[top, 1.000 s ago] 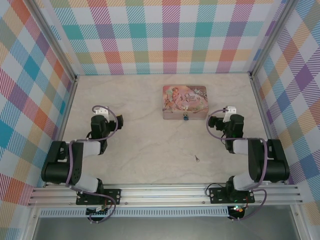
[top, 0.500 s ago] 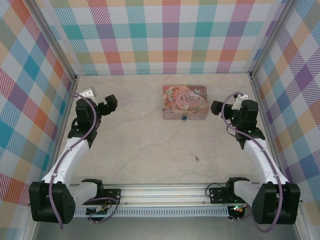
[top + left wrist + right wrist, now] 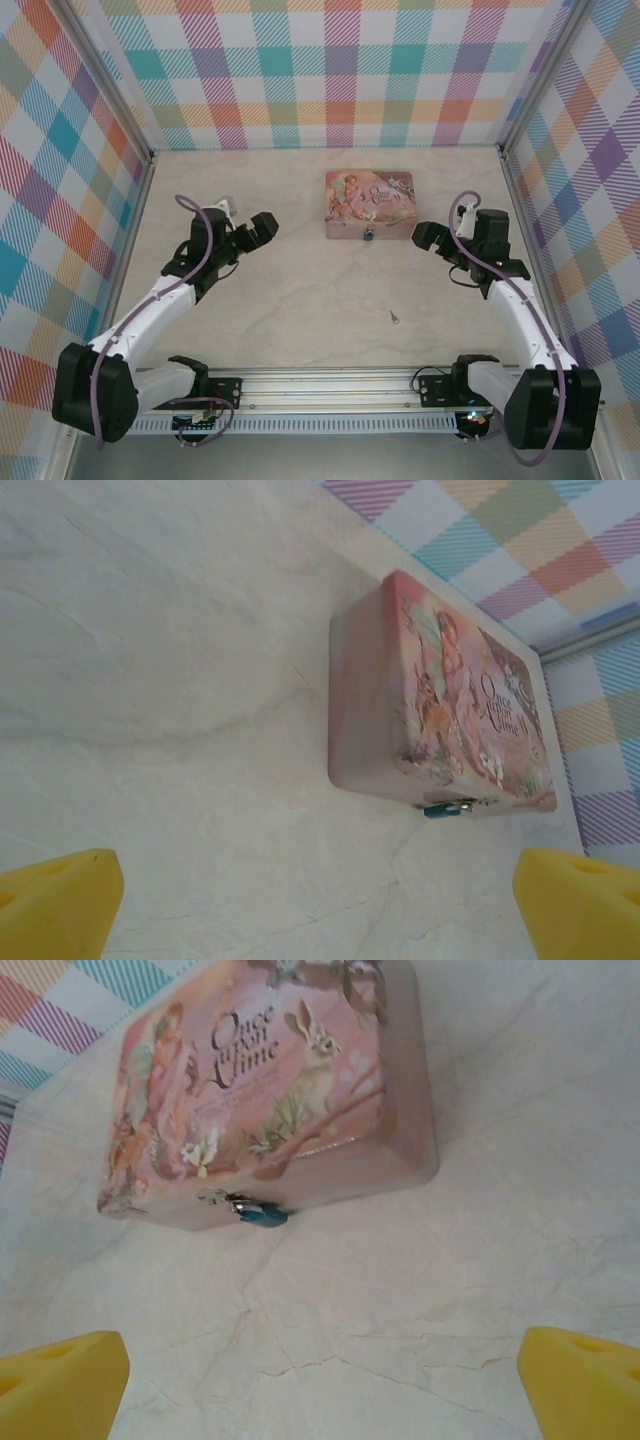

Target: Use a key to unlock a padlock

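- Blue-bodied and tiny, the padlock [image 3: 370,235] hangs on the near face of the pink tin [image 3: 368,200] in the top view. The key [image 3: 394,318] lies flat on the worktop [image 3: 290,290], nearer you and well apart from the padlock. The left pincer [image 3: 262,228] and right pincer [image 3: 425,235] flank the tin, both spread apart and empty.
- Left wrist view: the yellow fingertips [image 3: 55,900] sit wide, with the padlock at the tin's lower edge.
- Right wrist view: the padlock dangles from the clasp. It looks light and likely to swing, so pinch its blue body. The key seems thin, stiff and slippery, so take its wider end.
- You work on pale, smooth marbled stone between plaid walls.
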